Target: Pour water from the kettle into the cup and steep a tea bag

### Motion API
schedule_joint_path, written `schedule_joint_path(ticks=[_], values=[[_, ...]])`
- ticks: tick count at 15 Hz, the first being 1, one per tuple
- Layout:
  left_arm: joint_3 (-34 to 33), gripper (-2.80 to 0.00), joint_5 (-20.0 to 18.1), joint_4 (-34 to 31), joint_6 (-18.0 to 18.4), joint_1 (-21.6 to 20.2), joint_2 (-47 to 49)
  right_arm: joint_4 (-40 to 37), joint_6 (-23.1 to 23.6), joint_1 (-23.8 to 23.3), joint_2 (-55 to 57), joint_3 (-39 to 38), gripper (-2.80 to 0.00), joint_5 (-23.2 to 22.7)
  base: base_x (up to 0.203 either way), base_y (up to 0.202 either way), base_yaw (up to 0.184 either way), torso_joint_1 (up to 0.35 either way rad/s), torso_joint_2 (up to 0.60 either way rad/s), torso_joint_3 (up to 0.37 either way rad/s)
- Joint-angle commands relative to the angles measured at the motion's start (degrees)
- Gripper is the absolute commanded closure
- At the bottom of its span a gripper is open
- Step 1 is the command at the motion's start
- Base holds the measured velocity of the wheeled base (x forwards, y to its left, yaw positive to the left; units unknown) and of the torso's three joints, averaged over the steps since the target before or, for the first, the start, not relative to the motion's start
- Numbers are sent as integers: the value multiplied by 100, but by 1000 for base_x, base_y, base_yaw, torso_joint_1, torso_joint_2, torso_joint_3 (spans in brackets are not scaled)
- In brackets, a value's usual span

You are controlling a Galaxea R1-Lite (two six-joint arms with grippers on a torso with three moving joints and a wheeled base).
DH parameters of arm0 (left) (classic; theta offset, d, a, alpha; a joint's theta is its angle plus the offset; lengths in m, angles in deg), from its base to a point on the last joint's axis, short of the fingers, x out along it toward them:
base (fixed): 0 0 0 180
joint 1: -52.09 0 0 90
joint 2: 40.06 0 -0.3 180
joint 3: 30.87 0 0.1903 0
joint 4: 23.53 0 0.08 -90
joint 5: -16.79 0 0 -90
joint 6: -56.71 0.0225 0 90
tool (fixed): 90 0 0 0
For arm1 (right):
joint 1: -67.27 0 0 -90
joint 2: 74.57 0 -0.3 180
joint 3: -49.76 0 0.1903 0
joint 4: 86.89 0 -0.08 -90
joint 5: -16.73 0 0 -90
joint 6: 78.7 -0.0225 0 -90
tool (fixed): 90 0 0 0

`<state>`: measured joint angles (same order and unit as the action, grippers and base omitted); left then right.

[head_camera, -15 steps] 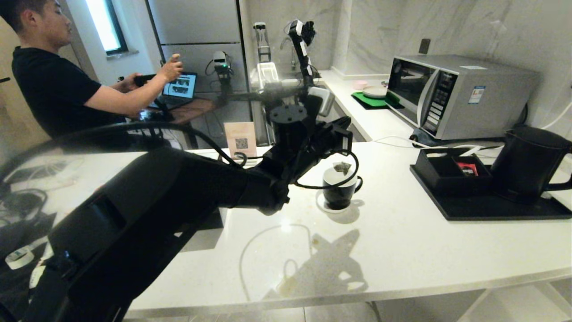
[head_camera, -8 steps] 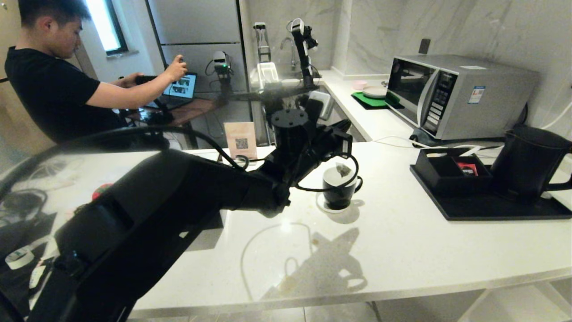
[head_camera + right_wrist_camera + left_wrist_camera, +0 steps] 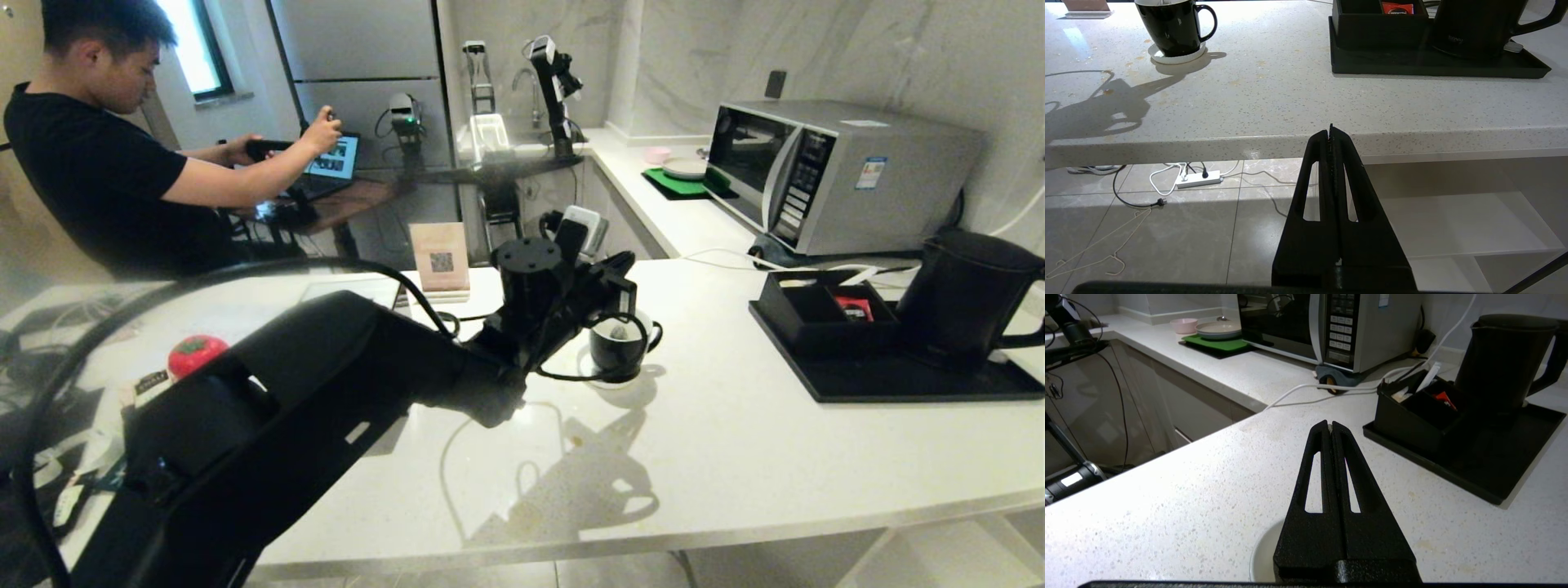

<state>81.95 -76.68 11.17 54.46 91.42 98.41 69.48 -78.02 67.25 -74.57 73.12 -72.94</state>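
A QR code shows on the small card (image 3: pixel 441 256) standing on the counter; the kettle's (image 3: pixel 1474 24) brand mark is too small to read

White speckled counter (image 3: pixel 735 457), marble walls (image 3: pixel 898 57), window (image 3: pixel 192 45) lit

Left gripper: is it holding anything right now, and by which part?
The left gripper is shut above the cup with the tea bag hanging below it, presumably held by its string or tag; the pinch itself isn't visible.

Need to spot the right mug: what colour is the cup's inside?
White inside, black outside; the cup shows it best in the head view.
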Motion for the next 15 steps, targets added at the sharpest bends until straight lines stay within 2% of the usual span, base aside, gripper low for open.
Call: schedule_joint_path(ticks=[1,15], values=[[-149,0,71,99,-4,3,73,0,2,-4,9,0,0,2,0,0,0,0,0,0],[-121,0,145,143,-12,14,127,0,2,-6,9,0,0,2,0,0,0,0,0,0]])
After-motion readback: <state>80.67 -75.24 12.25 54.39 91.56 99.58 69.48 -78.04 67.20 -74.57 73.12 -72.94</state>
